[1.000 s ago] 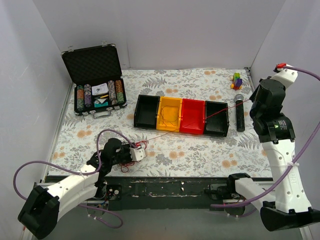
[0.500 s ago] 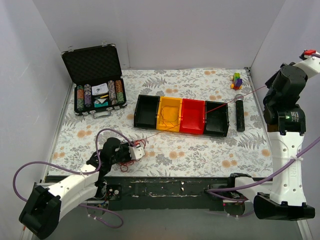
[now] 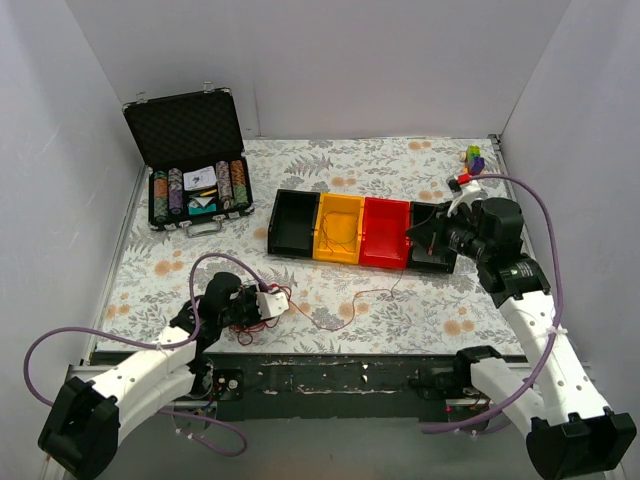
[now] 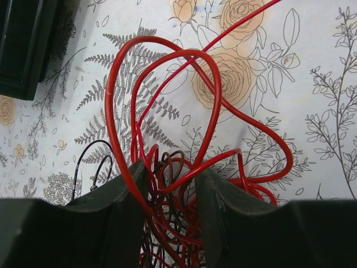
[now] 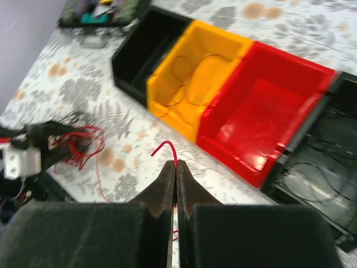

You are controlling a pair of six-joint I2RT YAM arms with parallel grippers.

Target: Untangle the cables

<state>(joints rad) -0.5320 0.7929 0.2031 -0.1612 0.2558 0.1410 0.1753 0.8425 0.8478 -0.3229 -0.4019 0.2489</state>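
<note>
The cables (image 3: 248, 322) form a tangled bunch of thin red and dark wires near the table's front left. My left gripper (image 3: 268, 303) is part open around this bunch. In the left wrist view the wires (image 4: 173, 220) crowd between the jaws of the left gripper (image 4: 171, 169), and red loops spread out on the floral cloth beyond. My right gripper (image 3: 415, 236) hovers over the row of bins, shut on a single red cable (image 5: 167, 146) whose curled end sticks out past the right gripper (image 5: 176, 165). That cable (image 3: 345, 315) hangs slack and trails across the table toward the bunch.
Four bins stand in a row: black (image 3: 293, 222), yellow (image 3: 338, 228) with thin wires inside, red (image 3: 385, 233), black (image 3: 433, 252) with dark wires. An open poker chip case (image 3: 190, 160) sits at the back left. A small toy (image 3: 473, 158) sits at the back right.
The right arm swung down and left from high at the right wall to over the bins. The red cable, taut before, now lies slack. The left gripper stayed put.
</note>
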